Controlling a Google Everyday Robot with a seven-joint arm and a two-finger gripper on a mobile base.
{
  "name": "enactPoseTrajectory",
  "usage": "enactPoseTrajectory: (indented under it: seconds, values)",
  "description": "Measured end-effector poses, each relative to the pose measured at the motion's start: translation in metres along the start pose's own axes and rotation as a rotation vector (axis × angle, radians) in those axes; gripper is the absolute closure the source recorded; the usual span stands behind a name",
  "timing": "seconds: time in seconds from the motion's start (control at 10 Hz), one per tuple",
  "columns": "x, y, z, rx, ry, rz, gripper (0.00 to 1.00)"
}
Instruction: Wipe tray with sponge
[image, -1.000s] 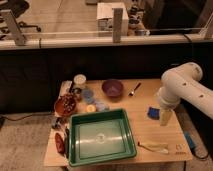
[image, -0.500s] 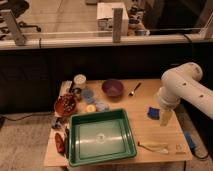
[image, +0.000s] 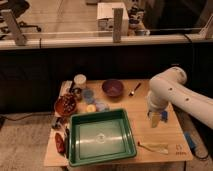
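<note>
The green tray (image: 101, 136) lies at the front of the wooden table, left of centre, with nothing in it. My white arm reaches in from the right, and my gripper (image: 155, 119) points down over the table just right of the tray's far right corner. The bright-blue sponge (image: 163, 115) shows partly behind the gripper on its right side, low near the table. I cannot tell whether the gripper touches it.
A purple bowl (image: 113, 88) and a small brush (image: 134, 90) lie at the back. A white cup (image: 79, 80), pale-blue discs (image: 88, 95), a brown bowl (image: 65, 105) and a red item (image: 60, 142) crowd the left. A yellowish scraper (image: 154, 147) lies front right.
</note>
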Motion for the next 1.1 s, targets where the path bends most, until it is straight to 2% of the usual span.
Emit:
enactPoseTrajectory:
  seconds: [0.2,0.6,0.9,1.1]
  values:
    - [0.000,0.000,0.006,0.001,-0.004,-0.010,0.20]
    - [-0.045,0.011,0.019,-0.004,-0.023,-0.051,0.20]
    - [-0.044,0.009,0.026,-0.006,-0.029,-0.099,0.20]
    - [-0.046,0.020,0.028,-0.015,-0.033,-0.118,0.20]
